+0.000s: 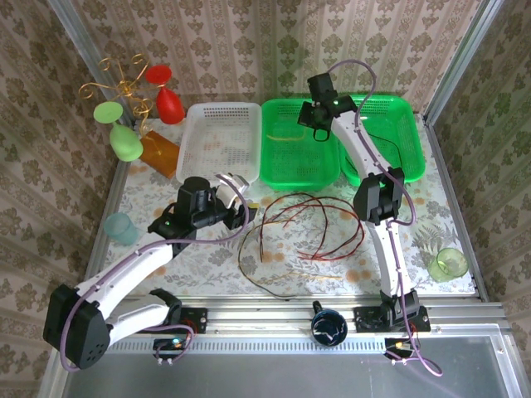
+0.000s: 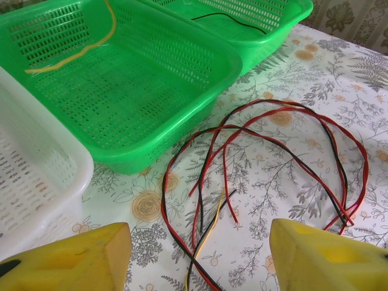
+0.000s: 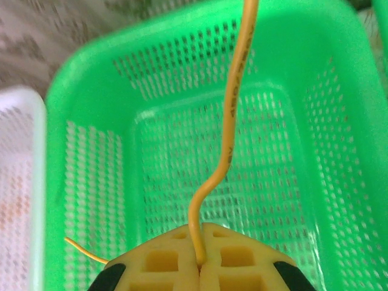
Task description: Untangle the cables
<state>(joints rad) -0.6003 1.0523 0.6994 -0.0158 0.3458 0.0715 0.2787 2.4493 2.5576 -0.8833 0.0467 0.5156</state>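
Left wrist view, my left gripper (image 2: 200,242): jaws spread, nothing between them. Red and black cables (image 2: 267,145): looped on table (image 2: 364,73), 12 o'clock. Green basket (image 2: 182,121): 11 o'clock, holding yellow cable (image 2: 73,54). Right wrist view, my right gripper (image 3: 200,262): jaws pinching yellow cable above that basket.

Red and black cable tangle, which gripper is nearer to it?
Left. The left gripper sits open beside the tangle; the right gripper holds a yellow cable over a green basket.
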